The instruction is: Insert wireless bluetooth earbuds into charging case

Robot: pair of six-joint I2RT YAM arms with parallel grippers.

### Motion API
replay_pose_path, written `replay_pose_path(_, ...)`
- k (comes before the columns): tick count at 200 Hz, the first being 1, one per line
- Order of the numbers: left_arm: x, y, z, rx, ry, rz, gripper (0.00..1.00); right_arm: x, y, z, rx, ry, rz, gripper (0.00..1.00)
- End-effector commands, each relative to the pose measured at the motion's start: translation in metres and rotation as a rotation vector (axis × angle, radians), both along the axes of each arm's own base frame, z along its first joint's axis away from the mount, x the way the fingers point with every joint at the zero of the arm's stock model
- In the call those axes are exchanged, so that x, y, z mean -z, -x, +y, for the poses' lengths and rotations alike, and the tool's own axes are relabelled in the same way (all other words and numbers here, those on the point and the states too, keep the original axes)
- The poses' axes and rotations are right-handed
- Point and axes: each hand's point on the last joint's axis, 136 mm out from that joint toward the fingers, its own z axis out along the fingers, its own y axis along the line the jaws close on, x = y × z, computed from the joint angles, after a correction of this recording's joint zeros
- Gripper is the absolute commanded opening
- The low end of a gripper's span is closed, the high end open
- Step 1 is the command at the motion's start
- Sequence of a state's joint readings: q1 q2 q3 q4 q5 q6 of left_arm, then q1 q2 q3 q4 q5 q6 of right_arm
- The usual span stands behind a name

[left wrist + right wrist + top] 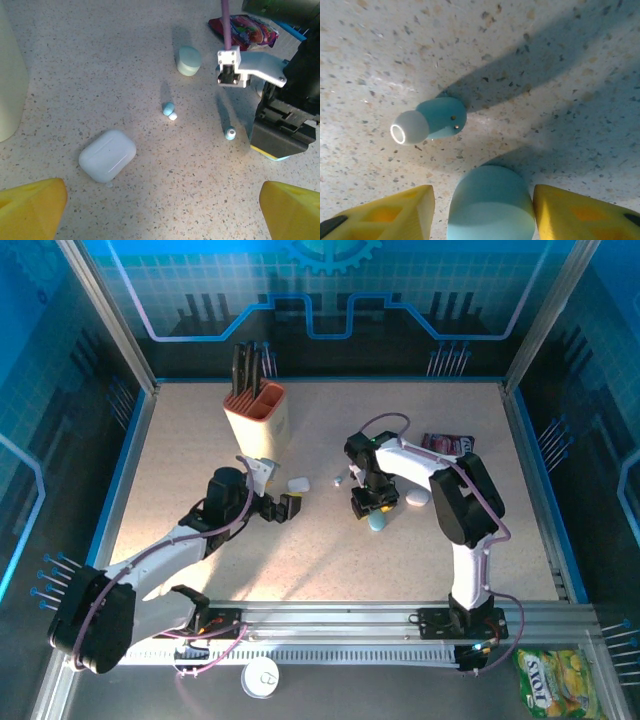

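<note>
A teal charging case lies between my right gripper's yellow fingers. The right finger touches the case, while a thin gap remains at the left finger. Just beyond the case lies a teal earbud with a white tip. From above, the right gripper points down at the teal case. My left gripper hovers open over bare table, with a shut white case ahead and to its left. A small teal-and-white earbud and another earbud lie further on.
A pale mint case and a red snack packet lie beyond the earbuds. A cream knife block stands at the back left. A white oval case lies right of the right gripper, and a white case near the left gripper.
</note>
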State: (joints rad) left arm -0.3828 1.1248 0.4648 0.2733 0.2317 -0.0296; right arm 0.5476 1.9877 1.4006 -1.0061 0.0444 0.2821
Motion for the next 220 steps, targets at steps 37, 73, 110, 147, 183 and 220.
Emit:
replay_pose_path(37, -0.006, 0.004, 0.000, 0.003, 0.019, -0.052, 0.99, 0.004, 0.006, -0.009, 0.025, 0.047, 0.056, 0.51)
replay_pose_path(73, -0.007, 0.005, -0.001, 0.010, 0.021, -0.056, 0.99, -0.004, 0.005, -0.009, 0.036, 0.047, 0.042, 0.37)
replay_pose_path(110, -0.019, 0.001, -0.008, 0.022, 0.028, -0.100, 0.99, -0.038, -0.005, -0.002, 0.139, -0.081, -0.034, 0.37)
replay_pose_path(147, -0.054, -0.010, -0.049, 0.098, 0.098, -0.139, 0.99, -0.092, -0.015, 0.002, 0.291, -0.295, -0.124, 0.36)
replay_pose_path(183, -0.105, -0.008, -0.116, 0.205, 0.161, -0.254, 0.99, -0.158, -0.027, 0.008, 0.483, -0.579, -0.225, 0.36)
replay_pose_path(220, -0.138, -0.001, -0.173, 0.304, 0.281, -0.288, 0.99, -0.209, -0.034, 0.013, 0.611, -0.828, -0.285, 0.37)
